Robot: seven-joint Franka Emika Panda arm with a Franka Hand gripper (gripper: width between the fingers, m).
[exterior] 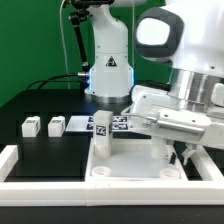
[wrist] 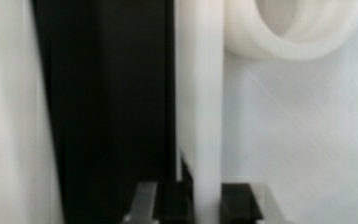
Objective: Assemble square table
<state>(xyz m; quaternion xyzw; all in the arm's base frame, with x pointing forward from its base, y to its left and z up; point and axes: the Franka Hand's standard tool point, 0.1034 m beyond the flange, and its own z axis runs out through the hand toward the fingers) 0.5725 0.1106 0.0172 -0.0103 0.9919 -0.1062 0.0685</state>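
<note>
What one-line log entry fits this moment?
part: tabletop | jaws: astride tabletop rim, grip unclear | legs: two loose, not attached

Arm [exterior: 172, 45]: glossy white rounded housings, dark joint seams | base column [exterior: 108, 50]: white, black triangular marking [exterior: 110, 66], blue light [exterior: 90, 72] | cables [exterior: 70, 40]: thin, black | gripper [wrist: 195, 202]: pale body, black fingers [wrist: 151, 203].

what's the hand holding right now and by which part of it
The hand pinches the square table's slab by its raised rim, one finger each side.
</note>
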